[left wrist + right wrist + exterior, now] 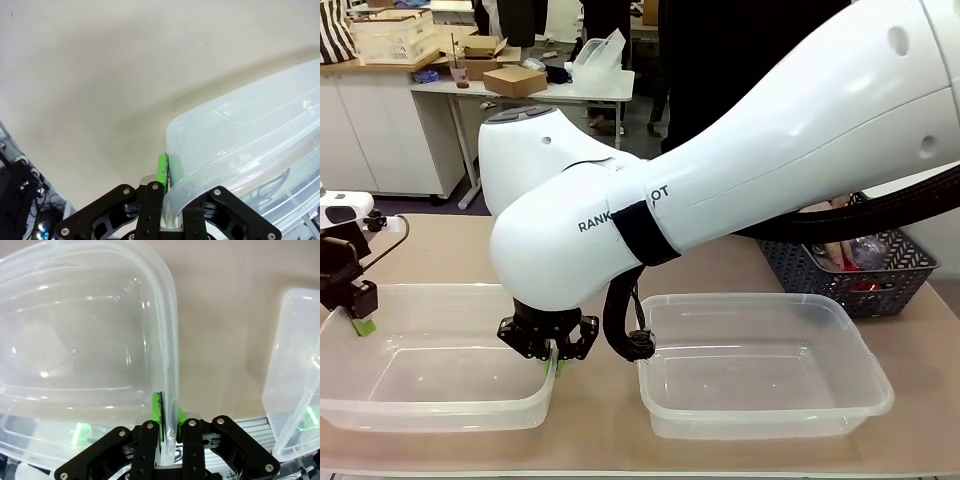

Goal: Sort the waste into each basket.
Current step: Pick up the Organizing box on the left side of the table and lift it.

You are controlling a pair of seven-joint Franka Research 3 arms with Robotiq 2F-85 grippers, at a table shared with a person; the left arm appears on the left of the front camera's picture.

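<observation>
Your left gripper (362, 322) is pinching the outer rim of the left tub (430, 288). Your right gripper (557, 352), reaching across, is pinching its inner rim, just beside the right tub (750, 298). Both clear tubs are sitting empty on the table (440, 245). The tub is looking light, thin and springy, so its wall may flex; the rolled rim is probably the firmest hold. The waste (850, 255), a jumble of clear plastic and red, is lying in the dark basket (890, 285) at far right.

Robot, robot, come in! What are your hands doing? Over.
Left gripper and right gripper shut on empty left tub rim, opposite ends. Right tub empty. Waste in grey basket.
</observation>
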